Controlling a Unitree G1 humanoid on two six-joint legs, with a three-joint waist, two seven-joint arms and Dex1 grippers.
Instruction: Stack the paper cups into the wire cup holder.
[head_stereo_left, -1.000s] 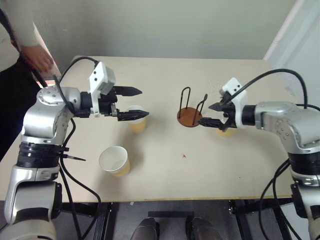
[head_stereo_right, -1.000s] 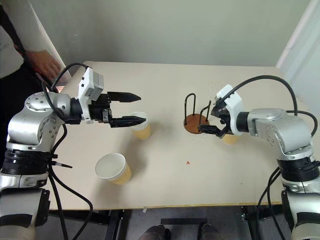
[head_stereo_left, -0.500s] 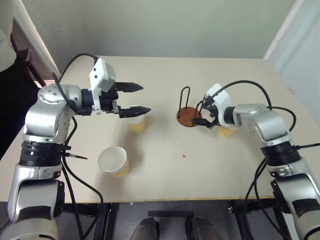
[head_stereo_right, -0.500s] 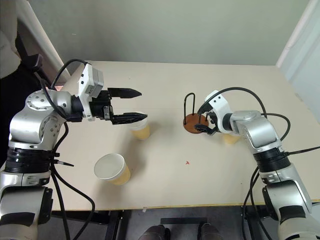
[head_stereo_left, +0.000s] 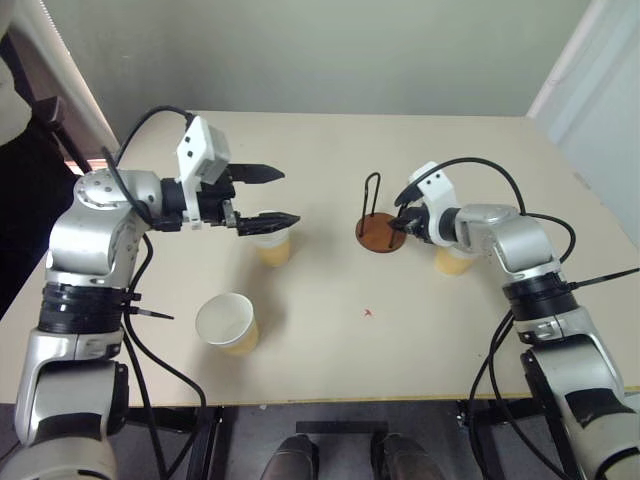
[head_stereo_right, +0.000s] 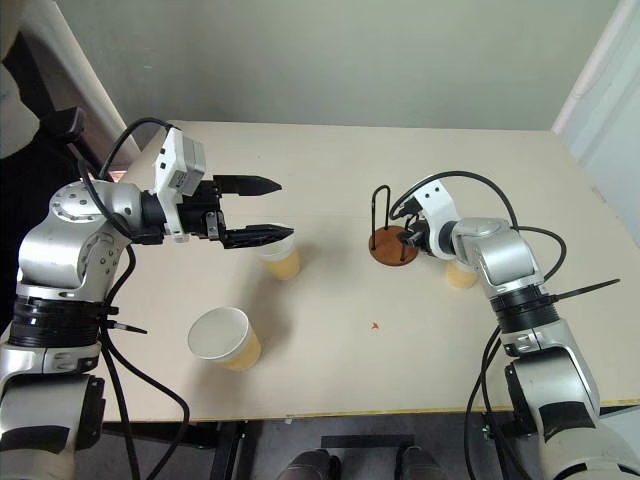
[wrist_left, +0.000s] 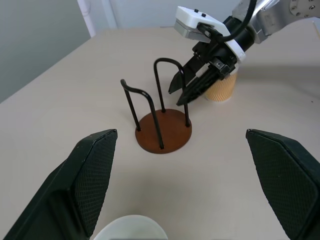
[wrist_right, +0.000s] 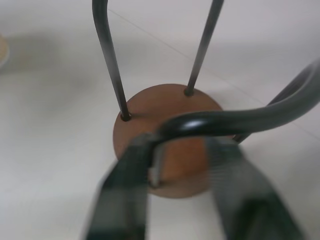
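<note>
Table (head_stereo_left: 330, 350): beige top; carries holder and 3 cups.
L gripper (head_stereo_left: 268, 197): fingers spread wide, nothing held; hovers just above cup 1.
R gripper (wrist_left: 184, 89): at near wire loop of holder, fingers either side of the wire; can't tell if clamped on it.
Wire cup holder (head_stereo_left: 381, 234): table centre, upright, no cups in it.
Cup 1 (head_stereo_left: 273, 245): upright, under L gripper.
Cup 2 (head_stereo_left: 228, 323): upright, near front edge.
Cup 3 (head_stereo_left: 455, 260): upright, behind R gripper, just beside holder.
</note>
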